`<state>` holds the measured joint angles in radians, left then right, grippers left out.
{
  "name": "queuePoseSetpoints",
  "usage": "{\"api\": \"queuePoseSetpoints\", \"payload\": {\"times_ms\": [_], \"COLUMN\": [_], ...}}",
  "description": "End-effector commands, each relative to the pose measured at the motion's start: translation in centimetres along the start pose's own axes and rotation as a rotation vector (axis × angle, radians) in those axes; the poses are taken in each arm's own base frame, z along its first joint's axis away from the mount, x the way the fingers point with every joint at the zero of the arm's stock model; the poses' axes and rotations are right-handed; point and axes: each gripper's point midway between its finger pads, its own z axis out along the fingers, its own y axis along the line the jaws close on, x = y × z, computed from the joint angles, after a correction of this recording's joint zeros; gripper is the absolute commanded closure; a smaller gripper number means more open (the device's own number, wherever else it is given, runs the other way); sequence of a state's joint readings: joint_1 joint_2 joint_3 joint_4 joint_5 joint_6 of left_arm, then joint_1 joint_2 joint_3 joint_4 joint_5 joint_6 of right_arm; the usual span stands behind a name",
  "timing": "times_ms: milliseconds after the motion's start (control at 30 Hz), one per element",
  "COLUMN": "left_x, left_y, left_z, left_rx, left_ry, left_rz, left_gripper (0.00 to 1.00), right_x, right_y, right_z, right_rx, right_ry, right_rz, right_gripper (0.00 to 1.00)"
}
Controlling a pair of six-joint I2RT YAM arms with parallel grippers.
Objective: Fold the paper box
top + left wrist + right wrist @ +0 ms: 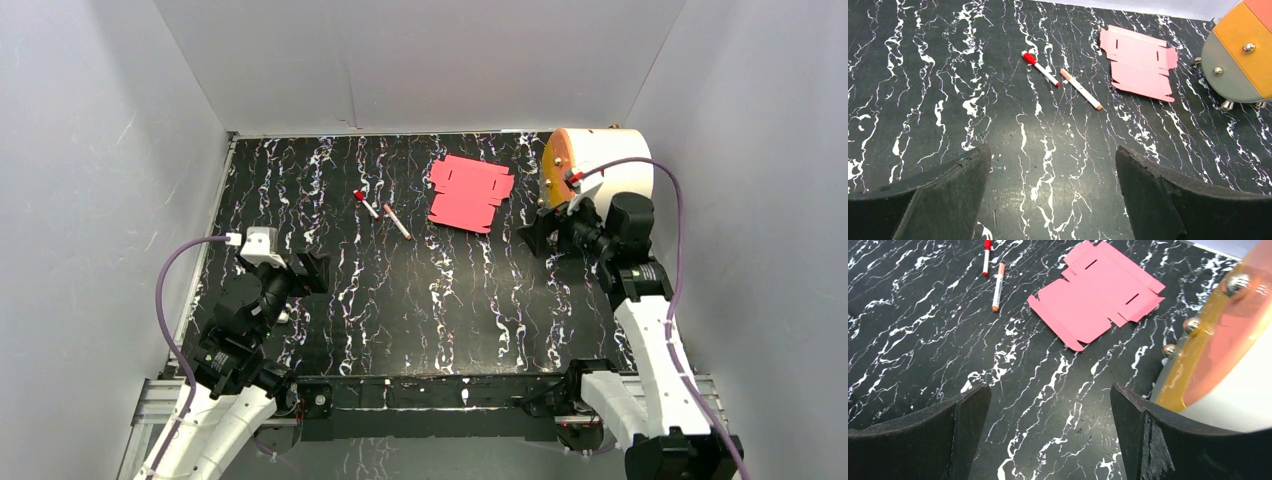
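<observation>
paper box (471, 193) flat, unfolded, pincers apart

I see the paper box (471, 193) lying flat on the table (400, 300), toward one o'clock from centre. Two pens (397, 221) lie near its nine o'clock, and the cylinder (597, 170) stands near its three o'clock.
</observation>
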<state>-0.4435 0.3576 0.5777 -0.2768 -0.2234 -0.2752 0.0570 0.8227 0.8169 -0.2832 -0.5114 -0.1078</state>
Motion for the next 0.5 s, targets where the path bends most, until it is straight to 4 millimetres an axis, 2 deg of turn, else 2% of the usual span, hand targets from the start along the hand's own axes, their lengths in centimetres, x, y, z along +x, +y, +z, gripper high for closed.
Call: {"api": "queuePoseSetpoints", "payload": {"times_ms": [0,67,167,367,467], "left_x": [-0.2,-0.3,-0.5,-0.2,-0.2], "left_y": [0.3,0.9,1.7,1.8,2.0], "left_z": [-0.2,-0.4,-0.6,-0.5,-0.5], "left_rx": [-0.011,-0.041,-0.084,-0.098,-0.107], "left_ry": [-0.025,-0.031,-0.047,-0.035,-0.037], "left_rz": [0.036,0.036,0.031,0.033,0.032], "left_gripper": [0.08,0.08,0.08,0.08,0.08], "right_x": [-3.6,-3.2,-1.3,2.1,3.5], "right_y": [1.6,3.3,6.2,7.6,7.1], "right_z": [1.9,4.0,7.3,12.5,14.5], "right_rx": [-0.046,-0.057,-0.095,-0.122,-0.085], "right_ry": [-0.052,-0.007,0.113,0.249,0.305], "right_rz": [-0.091,-0.159,-0.332,-0.555,-0.682], "right_gripper": [0.02,0.02,0.02,0.04,0.04]}}
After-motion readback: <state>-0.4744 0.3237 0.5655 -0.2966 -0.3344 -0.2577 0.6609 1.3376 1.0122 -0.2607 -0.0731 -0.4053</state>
